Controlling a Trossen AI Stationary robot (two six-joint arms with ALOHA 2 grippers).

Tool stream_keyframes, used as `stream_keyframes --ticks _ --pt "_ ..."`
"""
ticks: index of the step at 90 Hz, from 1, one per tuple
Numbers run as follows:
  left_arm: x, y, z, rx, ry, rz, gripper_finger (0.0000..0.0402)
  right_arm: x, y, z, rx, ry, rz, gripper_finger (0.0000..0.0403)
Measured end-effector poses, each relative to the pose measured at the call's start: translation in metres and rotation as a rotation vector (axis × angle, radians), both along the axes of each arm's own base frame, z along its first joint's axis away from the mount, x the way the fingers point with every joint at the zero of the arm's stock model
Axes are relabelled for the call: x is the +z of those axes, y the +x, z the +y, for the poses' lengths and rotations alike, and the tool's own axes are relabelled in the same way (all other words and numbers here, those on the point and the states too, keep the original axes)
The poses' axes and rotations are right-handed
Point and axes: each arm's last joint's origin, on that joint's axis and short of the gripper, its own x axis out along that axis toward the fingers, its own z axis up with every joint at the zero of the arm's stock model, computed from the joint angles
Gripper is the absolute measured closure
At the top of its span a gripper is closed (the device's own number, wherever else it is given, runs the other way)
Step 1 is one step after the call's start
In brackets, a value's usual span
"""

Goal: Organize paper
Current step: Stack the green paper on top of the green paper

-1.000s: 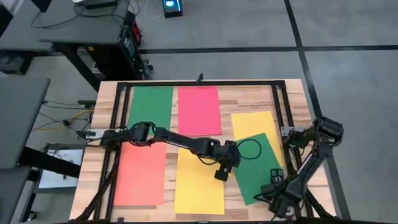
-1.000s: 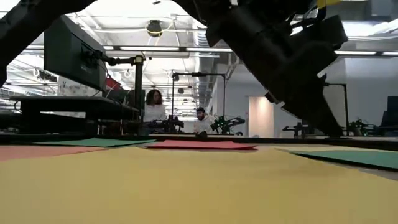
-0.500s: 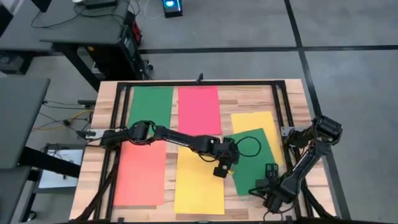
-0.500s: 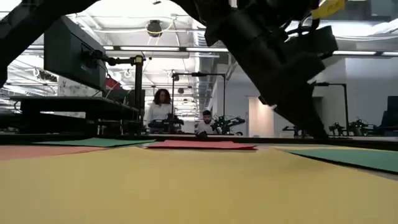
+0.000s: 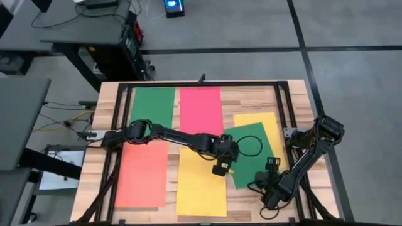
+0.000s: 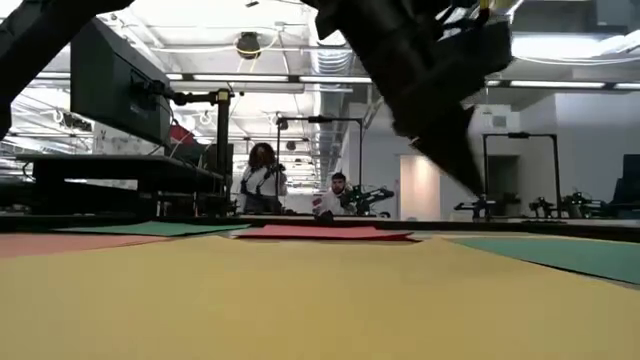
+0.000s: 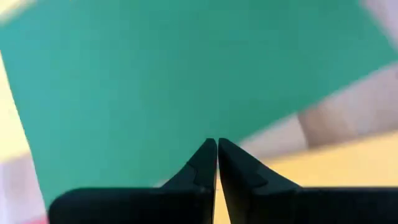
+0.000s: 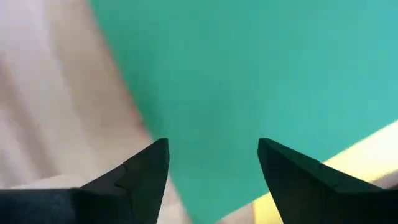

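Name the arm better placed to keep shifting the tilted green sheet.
Right, probably. The left pincer, fingers shut, sits at the tilted green sheet's near-left edge. The right pincer hovers open over its near corner, gripping nothing.

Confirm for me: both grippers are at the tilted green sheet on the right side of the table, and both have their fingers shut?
Not quite. Only the left gripper is shut; the right wrist view shows the right gripper open. Both are at the tilted green sheet.

You will find no legible text, label, brand, number or sign in any view; the coloured paper sheets you are handling are plain and unmarked.
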Motion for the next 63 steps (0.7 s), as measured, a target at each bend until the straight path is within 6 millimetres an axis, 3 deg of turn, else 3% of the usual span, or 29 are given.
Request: stream_keyframes --ticks 20,35,51,63 --pt "0.026 -0.004 0.037 0.062 -0.061 -0.024 0.0402 0.003 -0.006 0.021 0.057 0.033 -0.180 0.0168" --pt "0.026 -0.003 0.090 0.063 -0.257 -0.024 0.0402 0.000 -0.015 0.028 0.137 -0.019 -0.277 0.0168" --pt "0.027 -0.007 0.141 0.191 -0.469 -0.032 0.0402 -0.012 -0.017 0.032 0.267 -0.088 -0.235 0.0168" --pt "0.028 -0.009 0.150 0.237 -0.512 -0.032 0.0402 -0.028 -0.011 0.034 0.328 -0.126 -0.197 0.0168"
